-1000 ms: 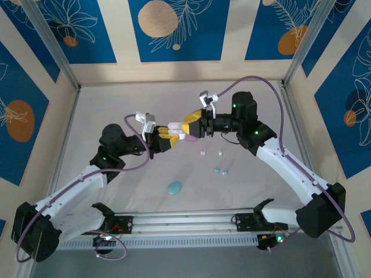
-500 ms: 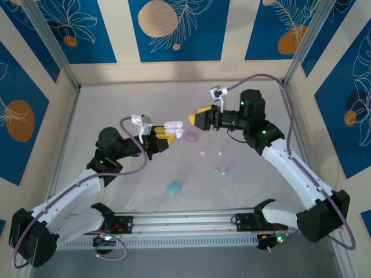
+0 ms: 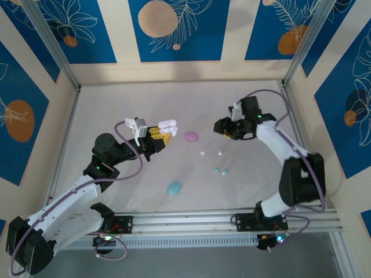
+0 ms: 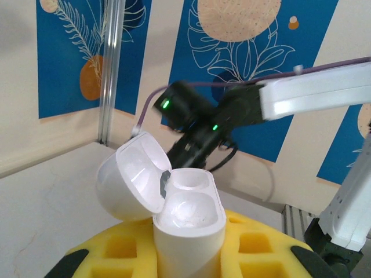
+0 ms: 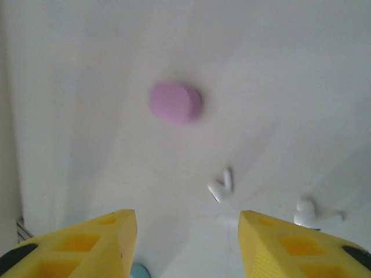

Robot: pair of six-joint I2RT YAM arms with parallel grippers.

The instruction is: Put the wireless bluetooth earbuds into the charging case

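Note:
My left gripper (image 3: 160,134) is shut on a white charging case (image 3: 168,124), held above the table left of centre. In the left wrist view the case (image 4: 188,223) stands upright between the yellow pads (image 4: 113,249) with its lid (image 4: 130,179) swung open to the left, and both wells are empty. My right gripper (image 3: 221,126) hovers at the right of the table. Its jaws (image 5: 188,243) stand open with nothing between them. Below it, two white earbuds (image 3: 203,153) (image 3: 221,153) lie apart from each other. One earbud (image 5: 222,185) lies just ahead of the right fingertips.
A shut pink case (image 3: 191,135) (image 5: 175,102) lies between the grippers. A cyan case (image 3: 174,187) lies nearer the front, and two cyan earbuds (image 3: 221,171) sit right of it. The right arm (image 4: 197,124) shows behind the white case. Walls enclose the table on three sides.
The right gripper has left the white case, drawn back to the right and tipped down toward the table. The case's lid now stands open. The left gripper has moved slightly left with the case.

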